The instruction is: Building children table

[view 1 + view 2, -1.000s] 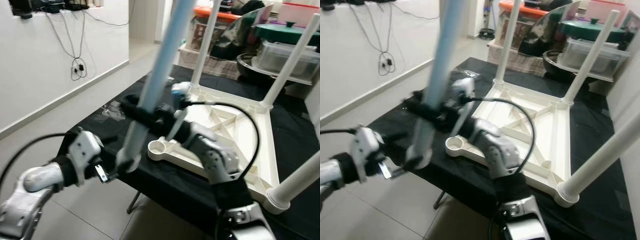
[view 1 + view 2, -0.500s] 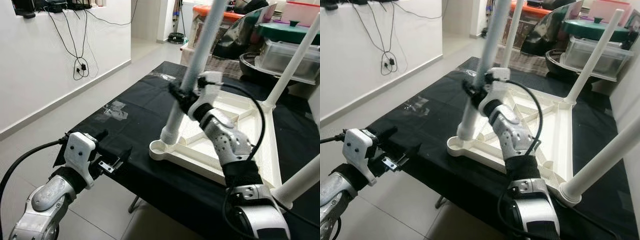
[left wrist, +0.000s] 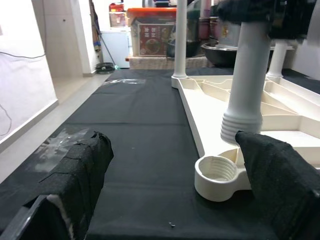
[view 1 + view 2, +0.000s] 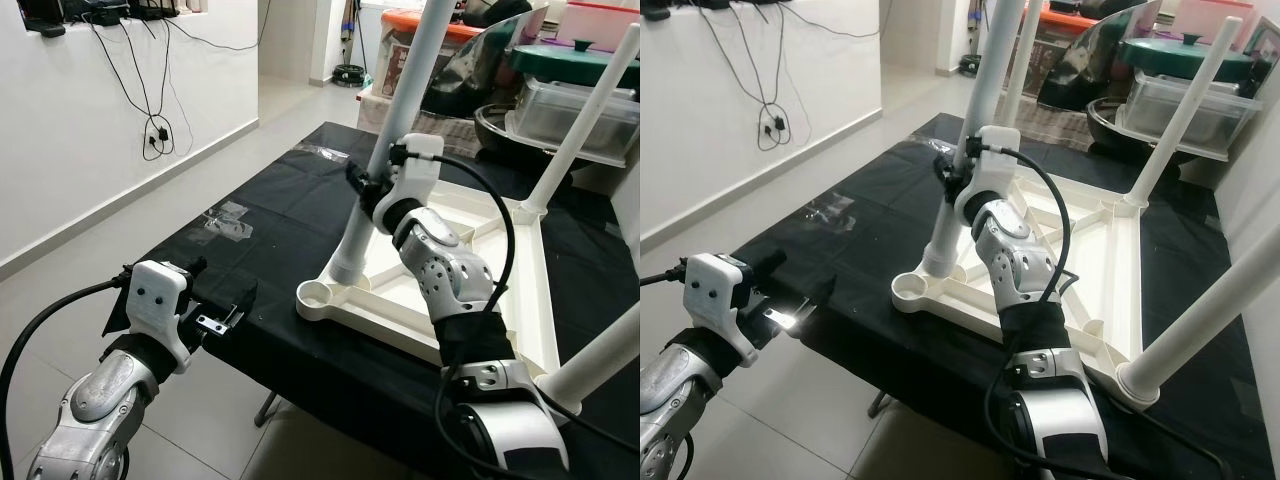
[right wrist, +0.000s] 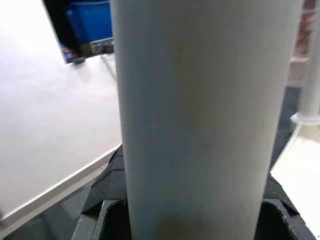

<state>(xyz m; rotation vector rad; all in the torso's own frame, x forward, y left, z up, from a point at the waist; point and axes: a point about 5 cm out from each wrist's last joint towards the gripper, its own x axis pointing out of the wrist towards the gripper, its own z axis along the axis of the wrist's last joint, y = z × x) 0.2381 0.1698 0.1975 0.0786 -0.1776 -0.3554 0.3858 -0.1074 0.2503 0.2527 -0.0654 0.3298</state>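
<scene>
Item: white plastic children's table frame (image 4: 470, 270), lying upside down on a black-covered work table (image 4: 270, 210). Three legs already stand fitted at its corners. The near-left corner socket (image 3: 216, 175), a threaded ring, is open and unfilled.

Item: fourth table leg (image 4: 395, 140), a white plastic tube with a ribbed, threaded lower end. Held tilted, its upper end leaning away over the frame, its lower end just beside the empty socket and close above the frame rim, not seated.

Right gripper (image 4: 372, 185): clamped around the leg at mid-shaft, black padded fingers (image 5: 107, 187) bearing on either side of the tube.

Left gripper (image 4: 222, 318): fingers spread apart, holding nothing, hovering off the near edge of the work table and facing the socket.

Handling, by judgement: the leg looks light, hollow and stiff, with a smooth surface that may slip or turn in the pads under twisting load. A grip low on the shaft, nearer the thread, would give better control for alignment. The thread likely needs square entry; a tilted start risks cross-threading. The frame may shift on the cloth when pressed.
</scene>
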